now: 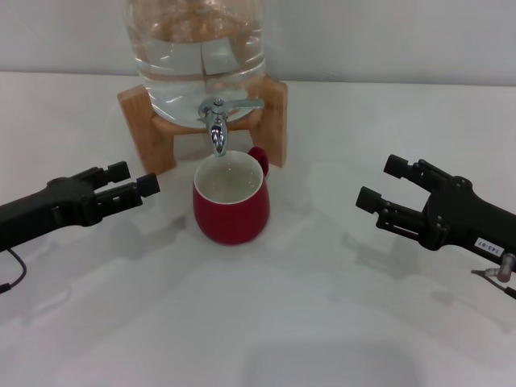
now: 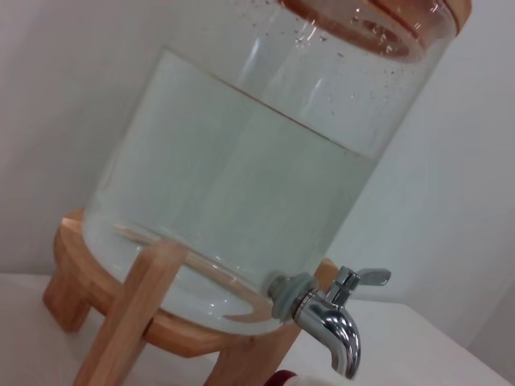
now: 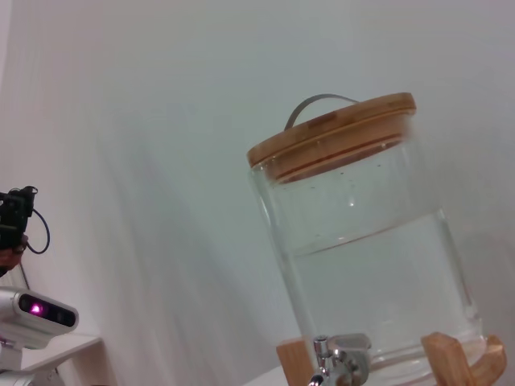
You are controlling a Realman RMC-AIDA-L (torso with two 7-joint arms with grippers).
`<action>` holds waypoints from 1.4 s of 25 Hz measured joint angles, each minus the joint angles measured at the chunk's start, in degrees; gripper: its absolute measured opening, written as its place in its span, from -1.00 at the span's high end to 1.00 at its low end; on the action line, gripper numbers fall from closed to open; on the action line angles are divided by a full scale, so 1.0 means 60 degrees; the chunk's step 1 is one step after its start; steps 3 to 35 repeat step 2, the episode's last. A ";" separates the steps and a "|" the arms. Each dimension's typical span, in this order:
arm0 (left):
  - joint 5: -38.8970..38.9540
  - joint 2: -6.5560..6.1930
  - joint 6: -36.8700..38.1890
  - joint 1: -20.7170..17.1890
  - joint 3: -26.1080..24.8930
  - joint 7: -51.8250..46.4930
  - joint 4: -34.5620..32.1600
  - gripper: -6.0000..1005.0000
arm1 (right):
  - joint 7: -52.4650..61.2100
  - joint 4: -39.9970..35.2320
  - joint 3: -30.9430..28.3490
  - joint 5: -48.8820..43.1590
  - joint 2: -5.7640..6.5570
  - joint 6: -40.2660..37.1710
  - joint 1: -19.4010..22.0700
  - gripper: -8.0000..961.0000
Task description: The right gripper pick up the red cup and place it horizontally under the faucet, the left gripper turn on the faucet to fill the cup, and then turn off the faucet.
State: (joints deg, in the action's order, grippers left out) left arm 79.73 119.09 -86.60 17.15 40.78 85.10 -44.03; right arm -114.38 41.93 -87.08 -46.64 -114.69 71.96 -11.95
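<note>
On the left, the left gripper (image 1: 139,181), a black two-pronged claw without a label, hovers over the white counter (image 1: 266,322), its fingers spread wide apart and holding nothing. Near it, at centre, the red cup (image 1: 231,201), a rounded glossy dark-red mug with an off-white inside, stands upright on the counter (its small loop handle points back to the right). Directly above its mouth is the faucet (image 1: 216,121), a small shiny chrome tap with a flat lever, fixed to a large clear water jar (image 1: 197,48) on a wooden stand (image 1: 149,125). On the right, the right gripper (image 1: 381,183), a black labelled claw, hovers with fingers spread wide, empty, well apart from the cup.
</note>
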 joint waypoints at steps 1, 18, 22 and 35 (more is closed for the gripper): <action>0.0037 0.0000 0.0002 0.0001 0.0000 0.0054 0.0001 -0.77 | 0.0000 -0.0010 -0.0002 0.0006 0.0000 0.0000 0.0000 -0.82; 0.0069 0.0000 0.0003 0.0002 -0.0001 0.0092 0.0004 -0.77 | 0.0002 -0.0015 -0.0004 0.0010 0.0000 -0.0001 0.0000 -0.82; 0.0069 0.0000 0.0003 0.0002 -0.0001 0.0092 0.0004 -0.77 | 0.0002 -0.0015 -0.0004 0.0010 0.0000 -0.0001 0.0000 -0.82; 0.0069 0.0000 0.0003 0.0002 -0.0001 0.0092 0.0004 -0.77 | 0.0002 -0.0015 -0.0004 0.0010 0.0000 -0.0001 0.0000 -0.82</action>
